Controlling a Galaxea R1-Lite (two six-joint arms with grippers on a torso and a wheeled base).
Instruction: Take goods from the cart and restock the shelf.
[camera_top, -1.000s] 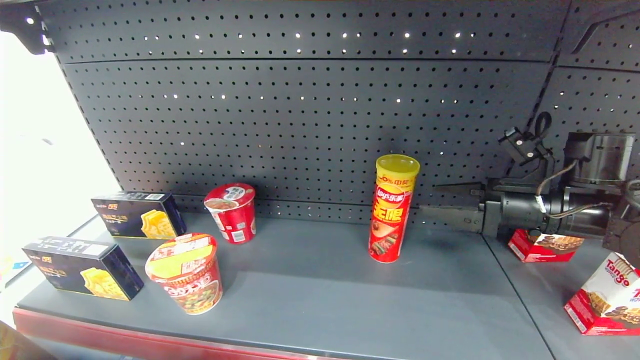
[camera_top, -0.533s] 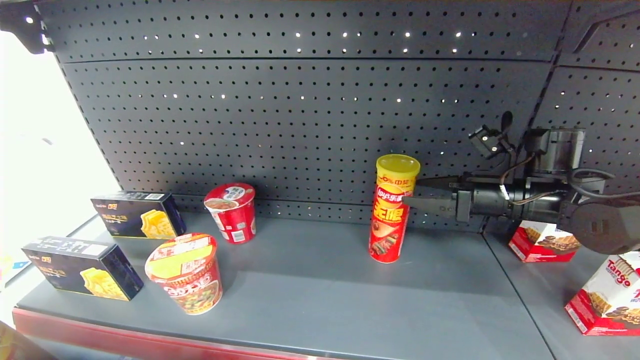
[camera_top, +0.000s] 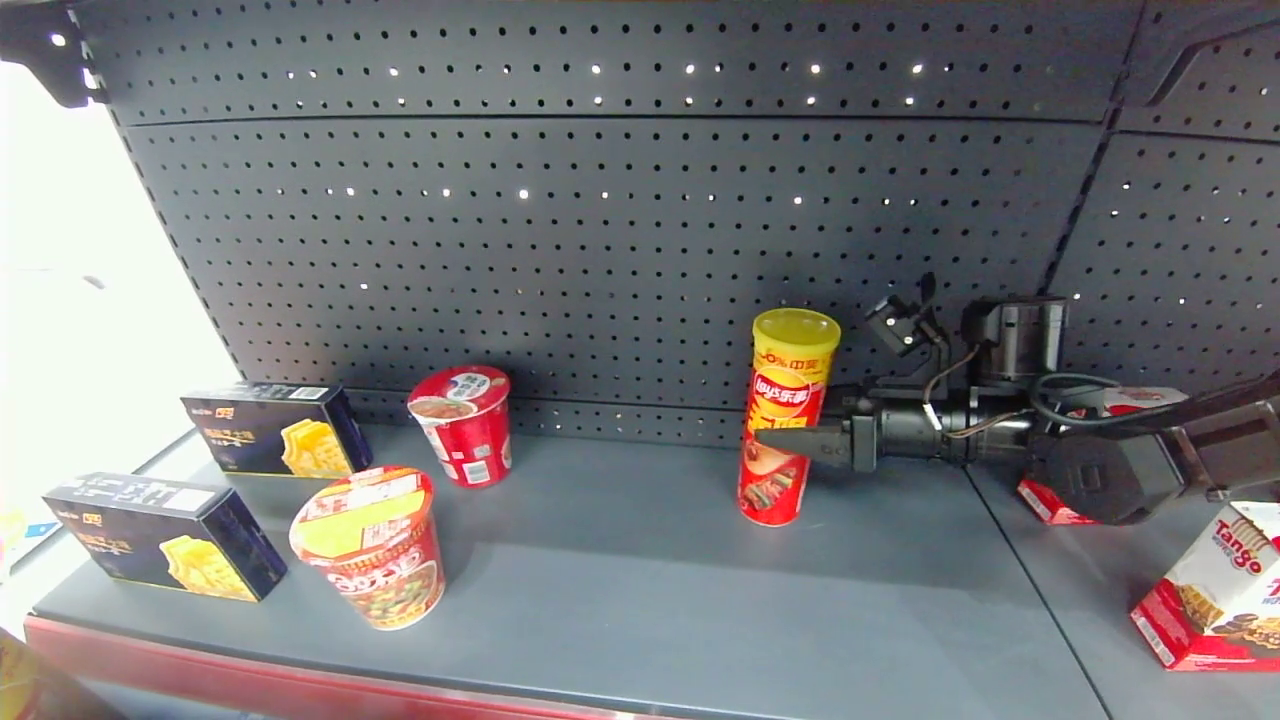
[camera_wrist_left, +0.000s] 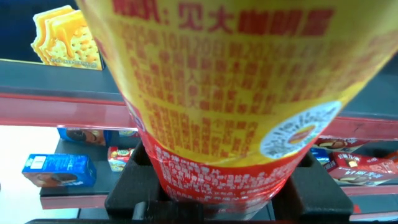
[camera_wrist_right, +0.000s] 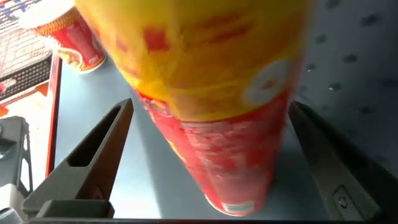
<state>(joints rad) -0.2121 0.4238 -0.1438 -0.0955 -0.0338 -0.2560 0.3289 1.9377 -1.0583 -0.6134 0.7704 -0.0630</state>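
A dark grey back wall (camera_top: 600, 250) full of little holes stands behind a grey shelf (camera_top: 640, 600) with a red front edge (camera_top: 200, 668). Bright white light (camera_top: 70, 280) shines at the left.

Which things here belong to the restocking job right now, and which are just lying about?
Job: tall red-and-yellow crisp tube, between open fingers of right gripper; yellow-and-red tub held in left gripper; grey metal shelf.
Lying about: two dark-blue cracker boxes; two red noodle cups; red-and-white wafer boxes.

Rear noodle cup (camera_top: 462, 425), front noodle cup (camera_top: 372, 545), rear dark box (camera_top: 270, 430), front dark box (camera_top: 165, 535) stand left; wafer box (camera_top: 1215, 600) right
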